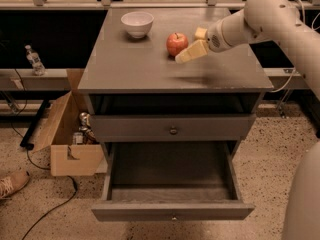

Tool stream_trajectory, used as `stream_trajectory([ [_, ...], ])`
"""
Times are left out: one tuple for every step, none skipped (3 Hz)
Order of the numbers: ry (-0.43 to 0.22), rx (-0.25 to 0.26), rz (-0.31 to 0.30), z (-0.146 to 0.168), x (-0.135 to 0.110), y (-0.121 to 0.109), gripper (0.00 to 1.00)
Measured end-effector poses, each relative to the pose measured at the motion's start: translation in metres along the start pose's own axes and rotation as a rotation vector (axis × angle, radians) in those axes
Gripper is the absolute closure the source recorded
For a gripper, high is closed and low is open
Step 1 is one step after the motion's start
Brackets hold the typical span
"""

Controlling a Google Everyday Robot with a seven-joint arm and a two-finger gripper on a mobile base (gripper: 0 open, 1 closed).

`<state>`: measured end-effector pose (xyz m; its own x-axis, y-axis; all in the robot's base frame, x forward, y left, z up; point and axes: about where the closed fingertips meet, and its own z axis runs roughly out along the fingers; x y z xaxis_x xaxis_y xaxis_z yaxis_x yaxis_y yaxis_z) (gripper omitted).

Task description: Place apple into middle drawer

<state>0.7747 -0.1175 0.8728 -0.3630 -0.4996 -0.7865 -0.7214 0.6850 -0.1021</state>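
Camera view, taking it from the left: a tan shoe (12, 183) sits on the speckled floor at the frame's edge, with a dark cable (48, 211) snaking past it. Above, a small water bottle (34, 59) stands on a low ledge. An open cardboard box (67, 151) is pushed right up against the grey cabinet's left side, level with the drawers.

On the tabletop (130, 71) a white bowl (137, 23) stands near the back left. The apple (176, 44) rests upright to its right, well apart from it and about mid-depth. The gripper (189, 45) hangs just beside the apple on its right, jaws spread open, one behind and one in front of the fruit's right flank. I cannot tell whether either touches it. The pale arm (260, 16) reaches in from the upper right, over the tabletop's right edge.

Bare surface runs from the apple forward to the front edge and across to the left edge.

Below, the upper drawer (173, 126) is shut. The middle drawer (172, 212) is pulled fully out toward the viewer, its dark interior facing up directly under the front edge. The robot's body (302, 199) fills the lower right corner, close by the drawer's right end.
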Motion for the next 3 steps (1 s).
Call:
stream_trajectory([
  [-0.035, -0.049, -0.009, 0.018, -0.008, 0.005, 0.0],
  [-0.046, -0.077, -0.024, 0.043, -0.014, 0.011, 0.0],
  [-0.058, -0.077, -0.027, 0.061, -0.022, 0.013, 0.0],
])
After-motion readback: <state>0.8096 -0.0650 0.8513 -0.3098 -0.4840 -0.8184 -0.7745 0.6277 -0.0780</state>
